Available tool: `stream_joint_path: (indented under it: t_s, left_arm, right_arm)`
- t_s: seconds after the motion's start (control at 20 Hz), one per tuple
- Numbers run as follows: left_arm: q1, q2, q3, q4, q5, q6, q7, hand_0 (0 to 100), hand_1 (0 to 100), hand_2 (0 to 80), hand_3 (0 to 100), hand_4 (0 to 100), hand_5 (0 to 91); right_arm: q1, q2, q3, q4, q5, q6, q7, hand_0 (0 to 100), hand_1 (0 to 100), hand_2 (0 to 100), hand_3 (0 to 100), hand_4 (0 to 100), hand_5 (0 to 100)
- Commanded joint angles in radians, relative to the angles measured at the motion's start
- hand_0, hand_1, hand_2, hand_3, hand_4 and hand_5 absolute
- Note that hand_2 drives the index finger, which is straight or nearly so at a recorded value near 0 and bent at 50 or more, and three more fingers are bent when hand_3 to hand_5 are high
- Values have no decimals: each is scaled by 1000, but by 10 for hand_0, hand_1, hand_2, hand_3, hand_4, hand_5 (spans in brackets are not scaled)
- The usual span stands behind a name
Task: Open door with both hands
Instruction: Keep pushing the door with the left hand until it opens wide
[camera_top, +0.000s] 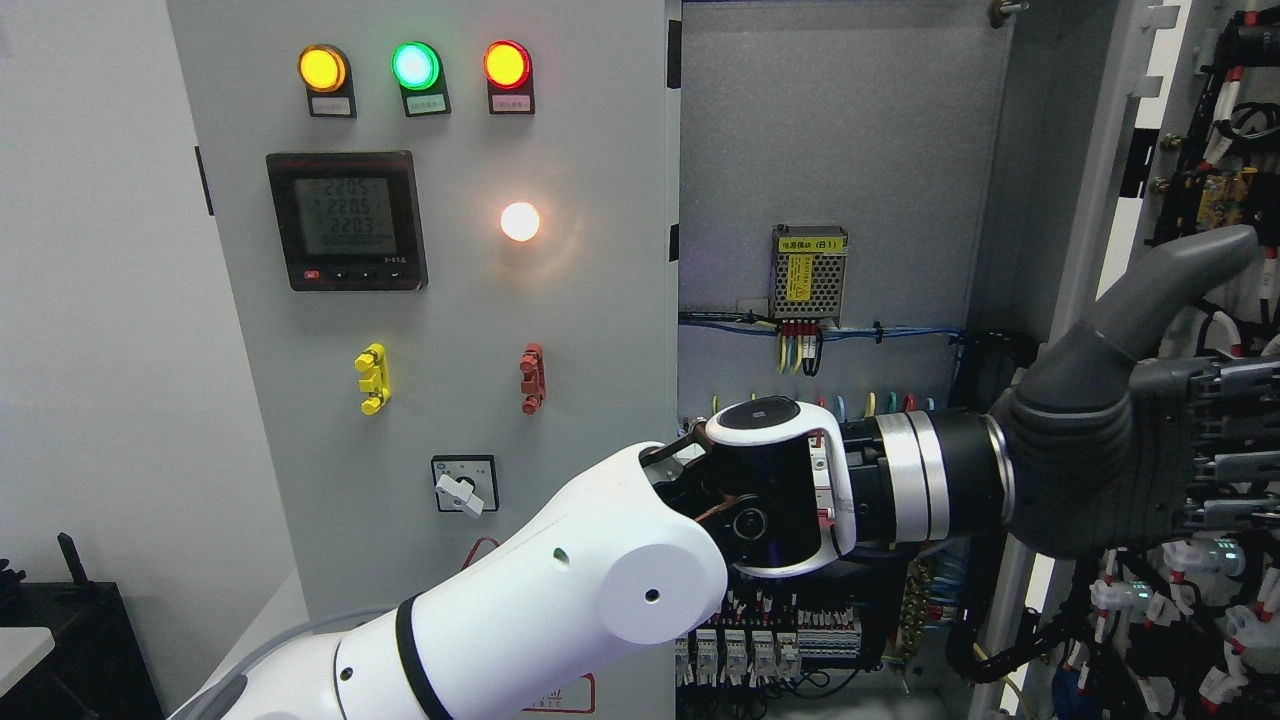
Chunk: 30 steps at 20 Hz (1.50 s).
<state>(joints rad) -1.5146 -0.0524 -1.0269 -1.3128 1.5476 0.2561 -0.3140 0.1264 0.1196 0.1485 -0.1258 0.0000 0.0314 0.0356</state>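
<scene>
Left hand (1130, 440), dark grey, is seen at the right side, arm entering from the lower left and reaching across the cabinet. Thumb is raised toward the upper right; fingers (1235, 440) are extended straight to the right edge, spread flat, nothing held. Palm is placed against or just beside the inner face of the open right door (1080, 200); contact cannot be confirmed. Behind the forearm, the cabinet interior (830, 130) is exposed, with a power supply (810, 275) at mid-height and terminal blocks (760, 640) along its bottom edge. Left door (450, 400) is seen shut, carrying four lamps, a meter (345, 220) and a rotary switch (462, 485).
</scene>
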Motion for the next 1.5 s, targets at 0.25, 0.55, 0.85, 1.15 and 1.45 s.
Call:
stream_joint_path:
  t_s: [0.25, 0.55, 0.85, 1.15, 1.45]
  left_arm:
    - [-3, -34, -139, -34, 0, -119, 29, 0, 0, 0, 0, 41, 0]
    - [-1, -35, -182, -29, 2, -127, 36, 0, 0, 0, 0, 41, 0]
    - [-1, -35, -206, -23, 0, -147, 76, 0, 0, 0, 0, 42, 0]
    - [-1, -35, -206, -23, 0, -149, 82, 0, 0, 0, 0, 42, 0]
    - [-1, -35, -205, -22, 0, -149, 82, 0, 0, 0, 0, 42, 0]
  right_arm:
    - [-1, 0, 0, 0, -9, -1, 0, 0, 0, 0, 0, 0, 0]
    - [-1, 0, 0, 0, -9, -1, 0, 0, 0, 0, 0, 0, 0]
    - [-1, 0, 0, 0, -9, -1, 0, 0, 0, 0, 0, 0, 0]
    - [1, 0, 0, 0, -9, -1, -2, 0, 0, 0, 0, 0, 0]
    - [1, 0, 0, 0, -9, -1, 0, 0, 0, 0, 0, 0, 0]
